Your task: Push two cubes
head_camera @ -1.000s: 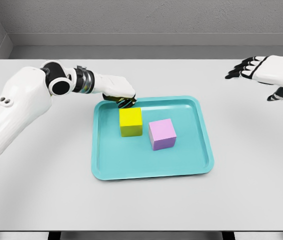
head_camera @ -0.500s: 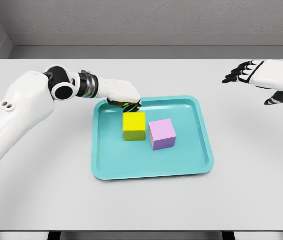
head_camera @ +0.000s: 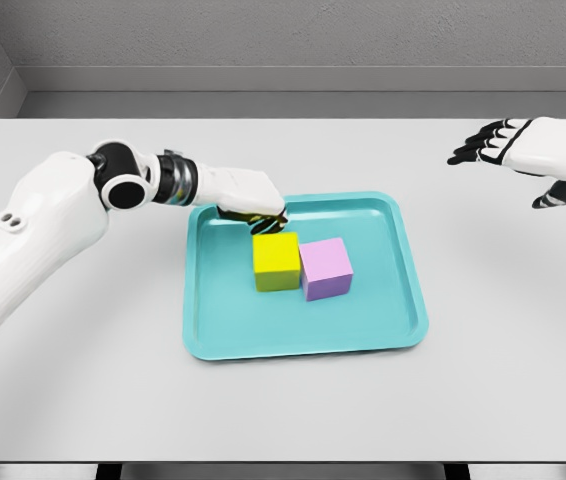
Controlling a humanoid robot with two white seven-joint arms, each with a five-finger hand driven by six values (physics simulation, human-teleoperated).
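Tray front rim: nearest me is the teal tray (head_camera: 303, 345); its near half lies bare, so I see nothing between the cubes and that rim.

Key relation: the yellow cube (head_camera: 277, 260) lies just in front of and slightly right of my left hand (head_camera: 248, 196), towards me. The hand sits at the cube's far edge, over the tray's far-left rim, so I judge any further push would drive the cube nearer and rightwards.

Cube to cube: the pink cube (head_camera: 325, 268) stands on the yellow cube's right, their facing sides touching or very nearly so; I cannot tell for sure. Both rest on the tray floor, around its middle. Neither has a long axis; they are plain blocks, sitting slightly skewed to the tray edges.

Left hand state: fingers curled downwards and close together, pressing rather than gripping; the dark fingertips (head_camera: 266, 224) meet the cube's far top edge. It holds nothing.

In the way: the pink cube is what the yellow one meets first; beyond it lies the tray's right wall.

Right hand: my right hand (head_camera: 523, 150) hovers over the white table (head_camera: 83, 380) at far right, fingers spread, holding nothing, well apart from the tray. The left is plainly the nearer one.
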